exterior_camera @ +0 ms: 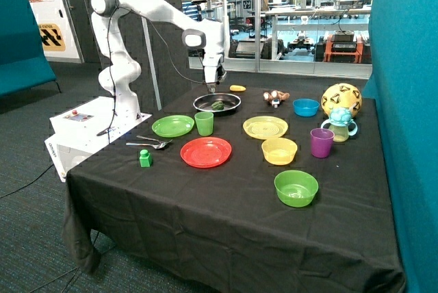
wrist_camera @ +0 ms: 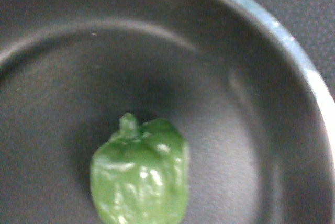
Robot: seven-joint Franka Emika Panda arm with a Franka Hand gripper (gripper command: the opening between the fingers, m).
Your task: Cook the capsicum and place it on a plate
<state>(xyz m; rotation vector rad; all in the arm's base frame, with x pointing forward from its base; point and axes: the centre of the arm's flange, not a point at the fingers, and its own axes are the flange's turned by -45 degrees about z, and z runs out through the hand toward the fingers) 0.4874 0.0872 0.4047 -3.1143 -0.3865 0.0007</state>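
The capsicum (exterior_camera: pixel 217 105) is a small dark green lumpy toy vegetable lying inside the dark frying pan (exterior_camera: pixel 233 99) at the back of the table. In the wrist view the capsicum (wrist_camera: pixel 140 174) lies on its side on the pan's floor, inside the pan's rim (wrist_camera: pixel 293 51). My gripper (exterior_camera: pixel 212 88) hangs just above the pan, a little above the capsicum and apart from it. The green plate (exterior_camera: pixel 173 126) lies on the black cloth in front of the pan, beside a green cup (exterior_camera: pixel 204 123), with nothing on it.
A red plate (exterior_camera: pixel 205 152), a yellow plate (exterior_camera: pixel 265 127), a yellow bowl (exterior_camera: pixel 279 150), a green bowl (exterior_camera: pixel 296 187), a purple cup (exterior_camera: pixel 321 142), a blue bowl (exterior_camera: pixel 306 107), a ball (exterior_camera: pixel 341 98), cutlery (exterior_camera: pixel 149 144) and a green block (exterior_camera: pixel 145 159) lie around.
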